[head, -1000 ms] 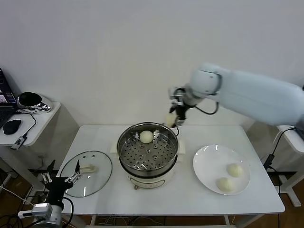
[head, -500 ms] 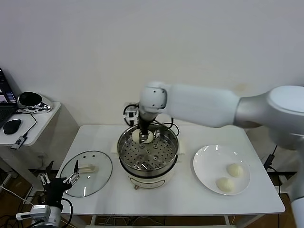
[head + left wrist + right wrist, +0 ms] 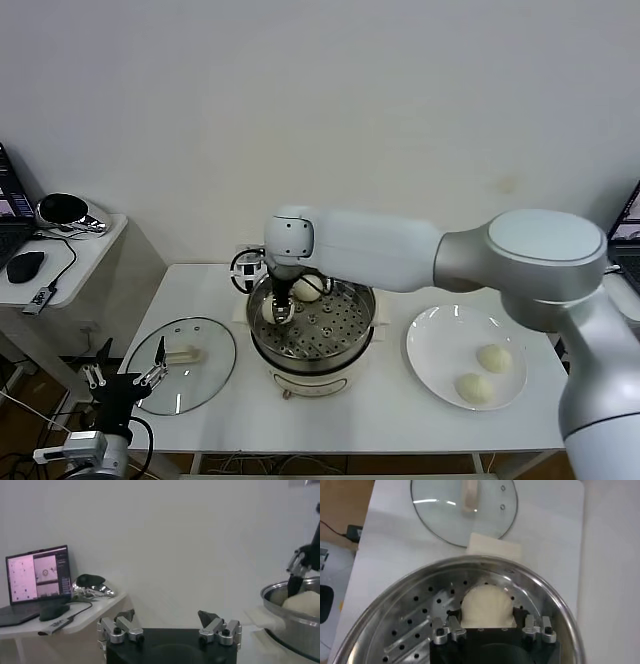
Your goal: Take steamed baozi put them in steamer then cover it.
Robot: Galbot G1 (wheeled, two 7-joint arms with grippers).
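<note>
The steamer (image 3: 318, 352) stands mid-table, its perforated tray showing. My right gripper (image 3: 280, 308) is down inside it at its left side, opening around a baozi (image 3: 268, 311). In the right wrist view the fingers (image 3: 453, 620) flank that baozi (image 3: 486, 605) just above the tray (image 3: 405, 630). Another baozi (image 3: 309, 288) lies at the back of the tray. Two baozi (image 3: 495, 357) (image 3: 473, 388) lie on the white plate (image 3: 435, 345). The cover (image 3: 205, 375) lies flat on the table left of the steamer. My left gripper (image 3: 125, 378) is open and empty, near the table's front left corner.
A side table (image 3: 70, 255) at far left holds a laptop (image 3: 37, 575), a mouse and cables. A white handle of the steamer sticks out toward the cover (image 3: 465, 510). The steamer's rim (image 3: 295, 627) shows in the left wrist view.
My right arm swung left over the steamer with the baozi and came down into its left side. The left arm has not moved.
</note>
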